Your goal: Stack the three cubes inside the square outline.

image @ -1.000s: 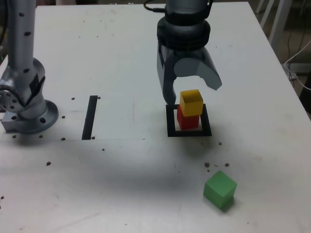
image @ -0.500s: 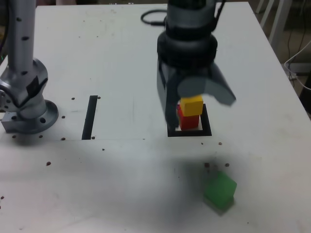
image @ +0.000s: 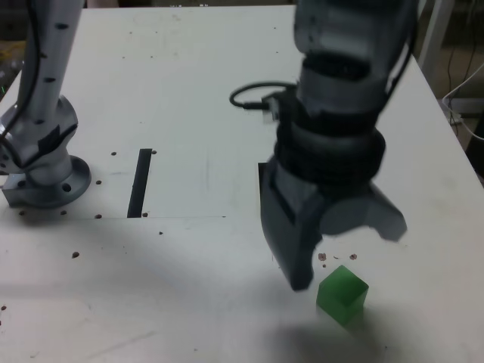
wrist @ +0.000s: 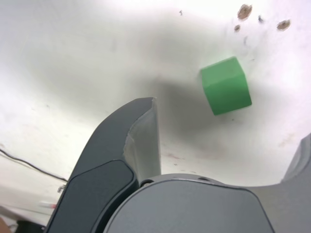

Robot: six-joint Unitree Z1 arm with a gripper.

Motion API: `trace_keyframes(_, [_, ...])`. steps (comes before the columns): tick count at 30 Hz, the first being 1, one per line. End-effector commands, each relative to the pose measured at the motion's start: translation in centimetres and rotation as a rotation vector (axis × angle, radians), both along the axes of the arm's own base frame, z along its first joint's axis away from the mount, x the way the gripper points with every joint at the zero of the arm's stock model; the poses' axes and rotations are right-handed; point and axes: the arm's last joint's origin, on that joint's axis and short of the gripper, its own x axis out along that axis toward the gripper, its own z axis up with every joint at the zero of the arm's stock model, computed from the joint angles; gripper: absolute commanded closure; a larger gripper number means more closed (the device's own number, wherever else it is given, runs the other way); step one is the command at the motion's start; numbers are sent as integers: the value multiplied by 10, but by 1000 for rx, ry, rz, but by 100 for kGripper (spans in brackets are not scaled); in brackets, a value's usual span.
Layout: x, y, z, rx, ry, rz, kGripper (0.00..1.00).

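The green cube (image: 342, 295) sits on the white table (image: 189, 91) in the lower right of the exterior view, resting flat on one face and turned so that a vertical corner edge faces the camera; being a cube it has no long axis. In the wrist view the same green cube (wrist: 226, 85) lies in the upper right of the frame, skewed against the frame edges, with a cluster of small brown specks (wrist: 244, 10) on the table beyond it. The gripper (image: 344, 253) hangs directly above the cube in the exterior view, its two dark grey fingers spread wide apart and holding nothing: one finger (image: 291, 234) reaches down just to the exterior view's left of the cube, and the other ends higher, to the upper right of it. Neither finger touches the cube. The arm's wrist rises from the gripper toward the upper right of the frame, with a black cable (image: 253, 97) looping off its side, and it hides most of the square outline (image: 262, 172), of which only a short black edge shows; the red and yellow cubes cannot be seen. The arm's base (image: 41, 170) stands at the left edge, and a straight black tape strip (image: 141, 182) lies on the table between base and gripper
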Motion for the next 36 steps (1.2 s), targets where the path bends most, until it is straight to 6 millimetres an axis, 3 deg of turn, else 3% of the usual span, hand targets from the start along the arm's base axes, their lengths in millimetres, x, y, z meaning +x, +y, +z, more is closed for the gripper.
trace_keyframes(1, [7, -5, -7, 1, 3, 7, 0])
trace_keyframes(14, [28, -13, -52, 47, 94, 102, 0])
trace_keyframes(36, [53, 17, -73, 30, 143, 177, 18])
